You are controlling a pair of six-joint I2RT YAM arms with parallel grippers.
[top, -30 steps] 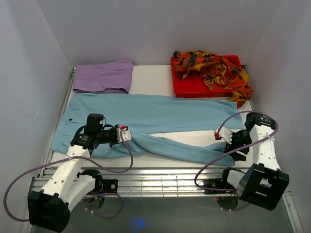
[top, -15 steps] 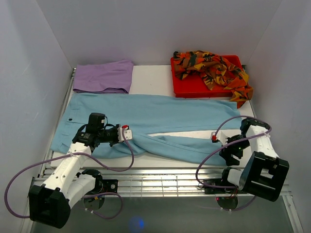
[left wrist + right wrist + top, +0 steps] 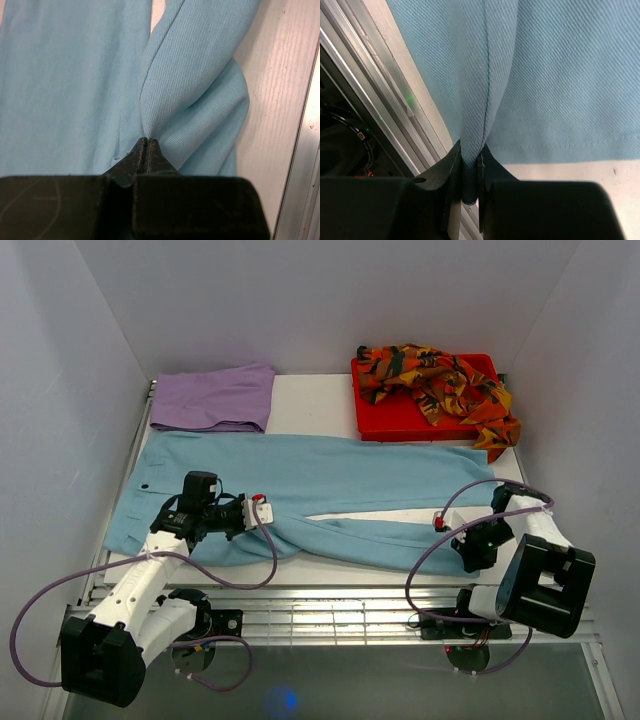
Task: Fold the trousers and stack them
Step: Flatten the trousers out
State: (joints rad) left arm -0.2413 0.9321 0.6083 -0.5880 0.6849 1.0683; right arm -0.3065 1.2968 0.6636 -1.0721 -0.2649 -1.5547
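Note:
The light blue trousers [image 3: 300, 475] lie spread across the table with the waist at the left, and the near leg is twisted across the front. My left gripper [image 3: 262, 512] is shut on a bunched fold of that leg near the crotch; in the left wrist view the cloth [image 3: 190, 75] puckers up from my left gripper [image 3: 146, 142]. At the near leg's hem end sits my right gripper [image 3: 452, 532]. The right wrist view shows my right gripper [image 3: 470, 167] shut on a seamed fold of blue cloth [image 3: 555, 75].
A folded lilac pair [image 3: 212, 397] lies at the back left. An orange-red-black patterned pair [image 3: 440, 380] is heaped on a red tray [image 3: 372, 426] at the back right, spilling over its right edge. A metal rail [image 3: 330, 605] runs along the table's near edge.
My right gripper has lowered to the leg's hem end and closed on it. My left gripper has kept its hold and barely shifted.

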